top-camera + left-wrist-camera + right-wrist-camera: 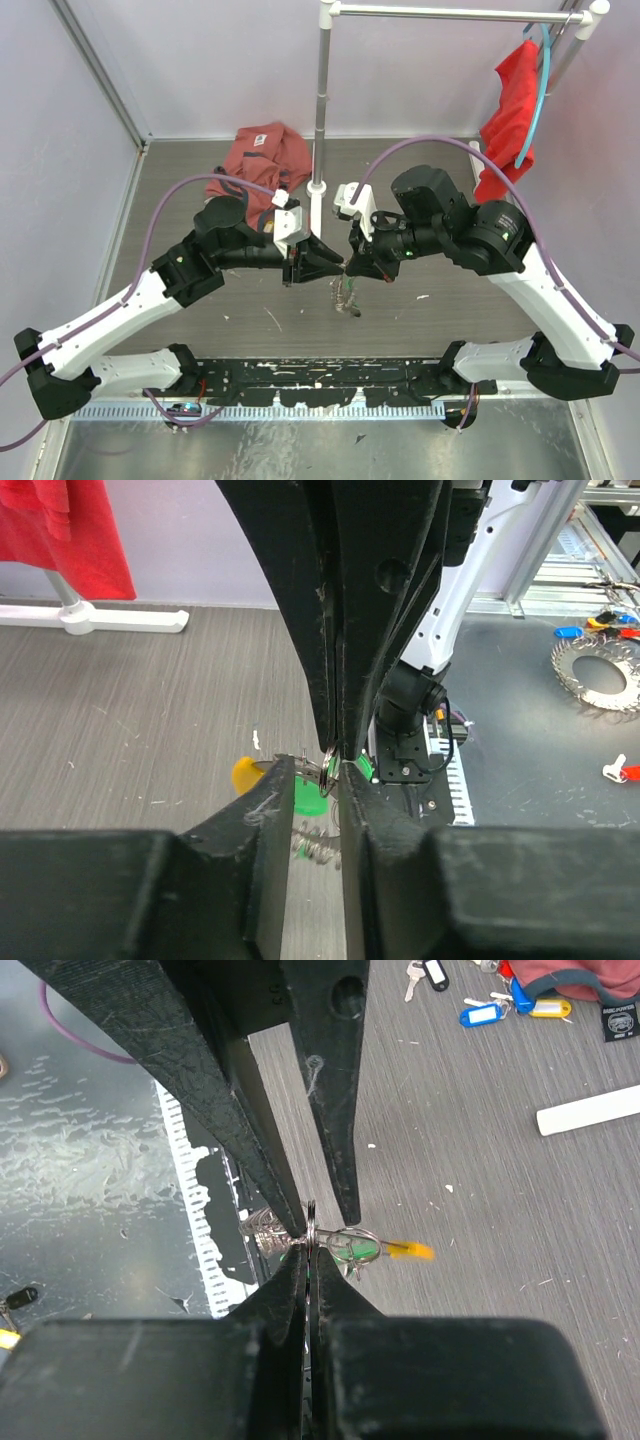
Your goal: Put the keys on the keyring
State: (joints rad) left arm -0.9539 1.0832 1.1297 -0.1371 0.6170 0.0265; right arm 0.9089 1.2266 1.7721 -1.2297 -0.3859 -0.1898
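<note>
Keyring [312, 1222] stands edge-on, pinched at the very tips of the fully closed right gripper [308, 1252]. Its yellow-orange tag [412, 1251] points sideways, long axis crosswise to those fingers; silvery keys [263, 1228] bunch on the opposite side. Left gripper [325, 1218], tip-to-tip opposite, brackets the ring with narrowly parted jaws; whether it grips, I cannot tell.

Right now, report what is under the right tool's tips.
From the keyring hang silvery keys, a green tag and a yellow-orange tag. The ring's pinched stretch is covered by the right tool.
</note>
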